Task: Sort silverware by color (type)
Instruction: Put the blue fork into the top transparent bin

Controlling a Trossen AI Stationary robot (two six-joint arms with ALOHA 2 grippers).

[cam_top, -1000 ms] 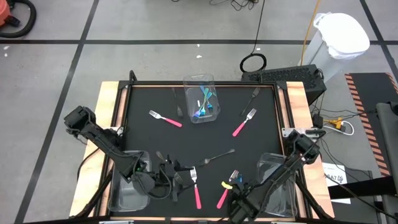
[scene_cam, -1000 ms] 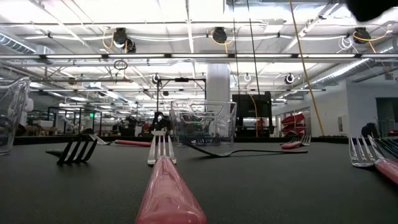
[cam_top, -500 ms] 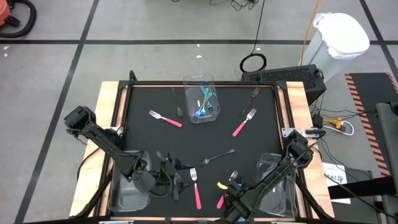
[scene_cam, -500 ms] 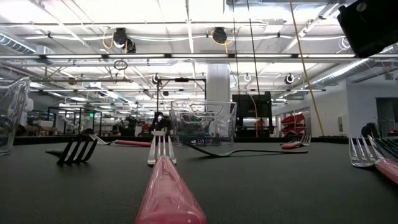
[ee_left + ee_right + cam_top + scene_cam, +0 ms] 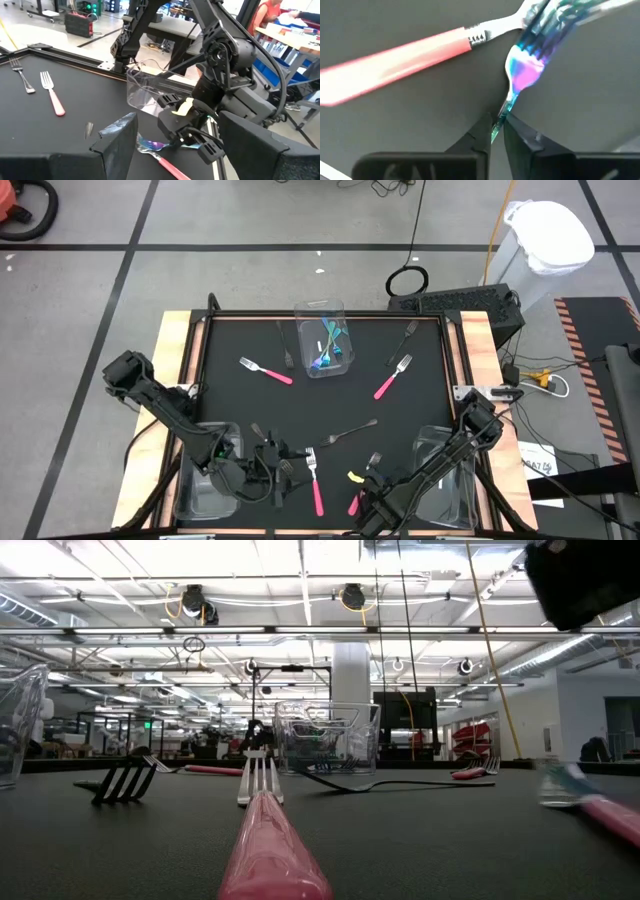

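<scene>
1. Your right gripper (image 5: 497, 131) is working at the near edge of the black table (image 5: 300, 405), right of centre. Its two dark fingers (image 5: 477, 135) are pinching the thin neck of an iridescent fork (image 5: 525, 65), whose head is shining teal and purple.
2. That iridescent fork is lying just beside a pink-handled fork (image 5: 395, 52), and their heads are crossing. In the left wrist view you are seeing the same pair, the iridescent fork (image 5: 150, 145) under the right gripper (image 5: 187, 140) and the pink handle (image 5: 172, 167) running away from it.
3. Your left gripper (image 5: 265, 470) is waiting at the near edge, left of centre, with its jaws spread wide and nothing between them.
4. Another pink fork (image 5: 315, 480) is lying just beside the left gripper, and a dark fork (image 5: 350, 431) is resting near the table's middle.
5. Two more pink forks are sitting farther back, one on the left (image 5: 266, 371) and one on the right (image 5: 392, 377), well apart, with a dark fork (image 5: 405, 340) just beyond the right one.
6. A clear bin (image 5: 322, 340) at the far edge is holding several teal-handled utensils (image 5: 330, 352).
7. Clear bins are also standing at the near left corner (image 5: 205, 490) and the near right corner (image 5: 445, 480).
</scene>
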